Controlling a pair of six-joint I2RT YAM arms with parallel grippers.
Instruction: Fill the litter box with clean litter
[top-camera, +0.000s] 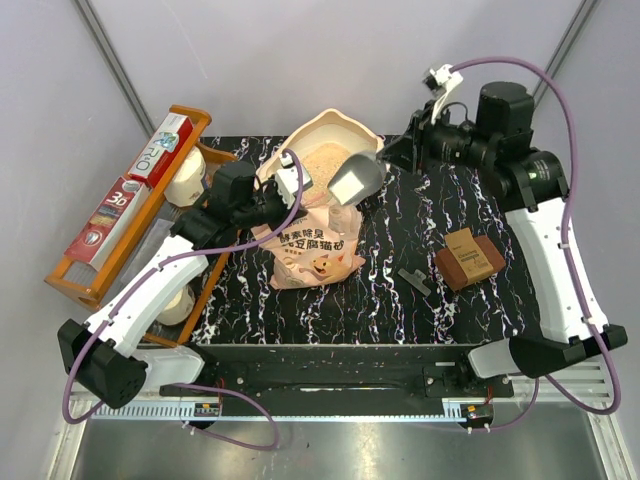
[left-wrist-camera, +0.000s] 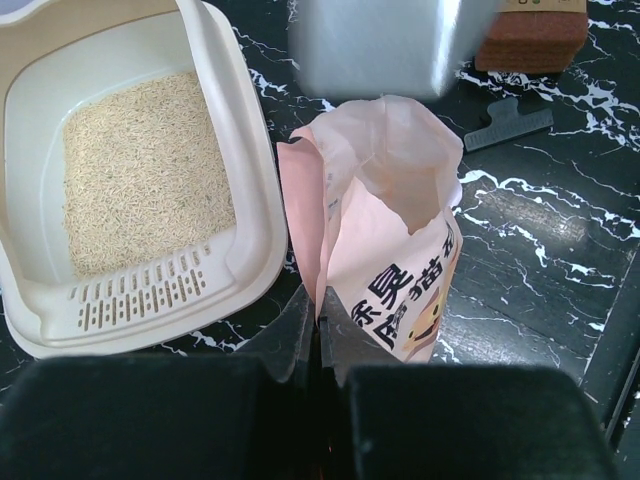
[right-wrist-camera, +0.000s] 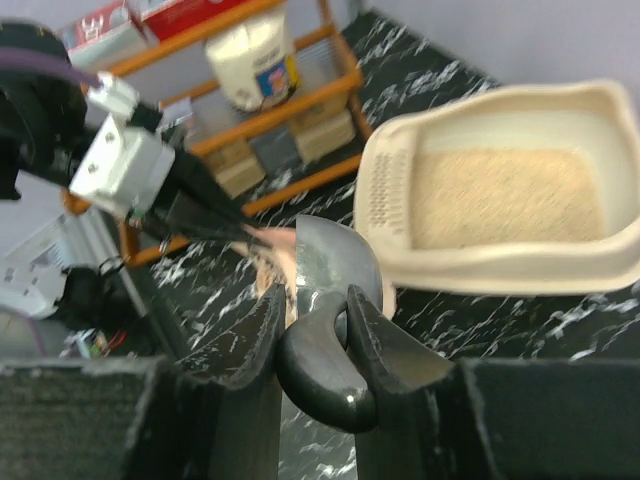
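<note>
The cream litter box stands at the back middle with clean litter spread over its floor; it also shows in the left wrist view and the right wrist view. The pink bag stands open in front of it. My left gripper is shut on the bag's top edge. My right gripper is shut on the dark handle of a grey metal scoop, which hangs above the bag's mouth, near the box's front rim. I cannot tell what the scoop holds.
An orange wooden rack with boxes and tubs runs along the left edge. A brown box and a black clip lie on the black marbled table to the right of the bag.
</note>
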